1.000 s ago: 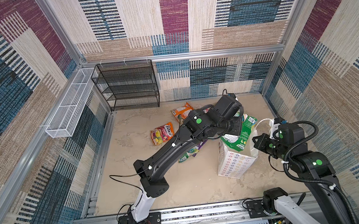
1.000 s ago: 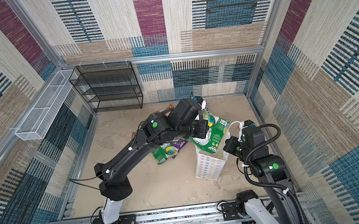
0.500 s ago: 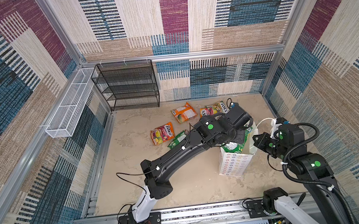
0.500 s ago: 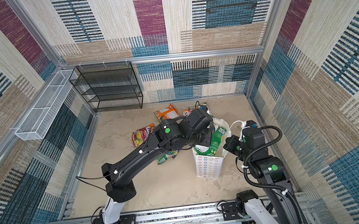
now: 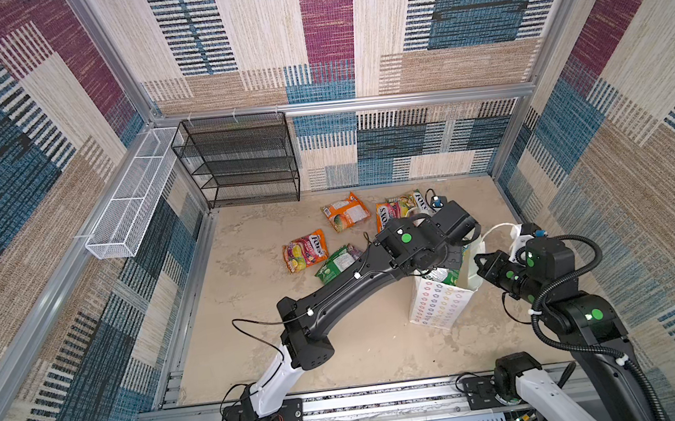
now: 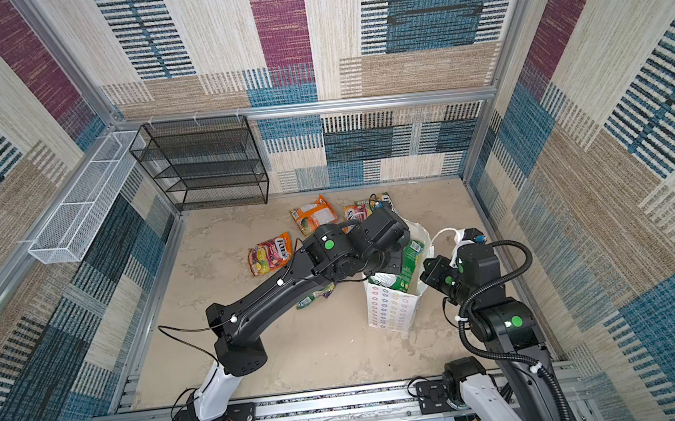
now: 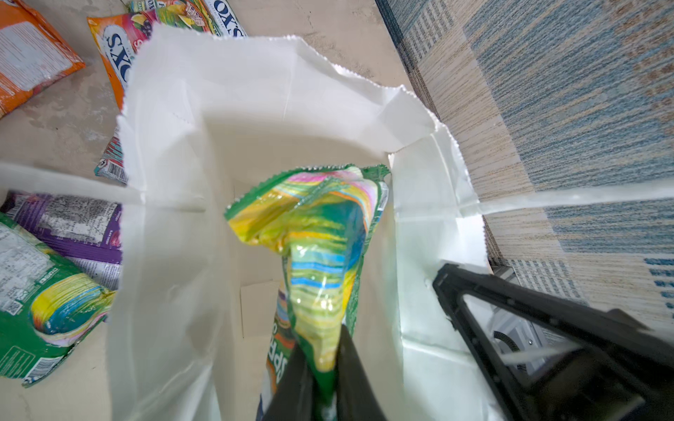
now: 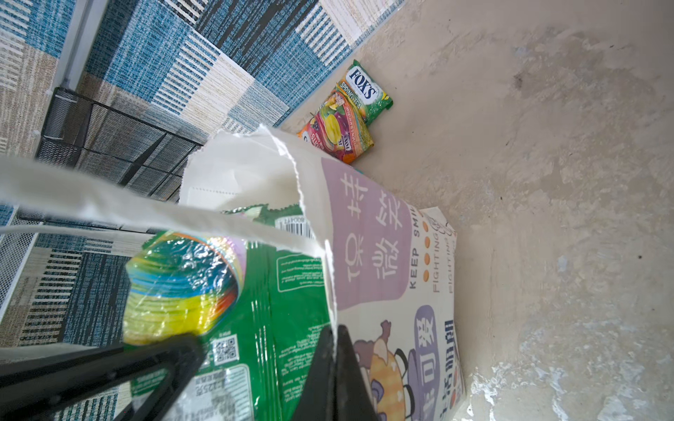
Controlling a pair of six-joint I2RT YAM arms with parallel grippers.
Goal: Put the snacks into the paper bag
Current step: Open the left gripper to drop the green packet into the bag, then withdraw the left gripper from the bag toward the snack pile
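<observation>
The white paper bag (image 5: 436, 307) (image 6: 390, 307) stands upright at the right of the floor, its ring-printed side towards the front. My right gripper (image 8: 334, 330) is shut on the rim of its cartoon side (image 8: 383, 255) and holds the mouth open. My left gripper (image 7: 321, 342) reaches down into the bag mouth, pinching a corner of a green snack packet (image 7: 321, 237) (image 8: 255, 310) that hangs inside, its top still above the rim (image 6: 409, 261). Other snacks lie on the floor: an orange one (image 5: 344, 212), a fruit-print one (image 5: 305, 250), a green one (image 5: 336, 263) and a purple one (image 7: 73, 226).
A black wire shelf (image 5: 240, 161) stands against the back wall. A white wire basket (image 5: 130, 196) hangs on the left wall. Two more packets (image 8: 346, 116) lie behind the bag near the back wall. The right wall runs close beside the bag.
My left arm has come down, lowering the green packet from above the bag into its mouth. The right gripper has kept its hold on the rim.
</observation>
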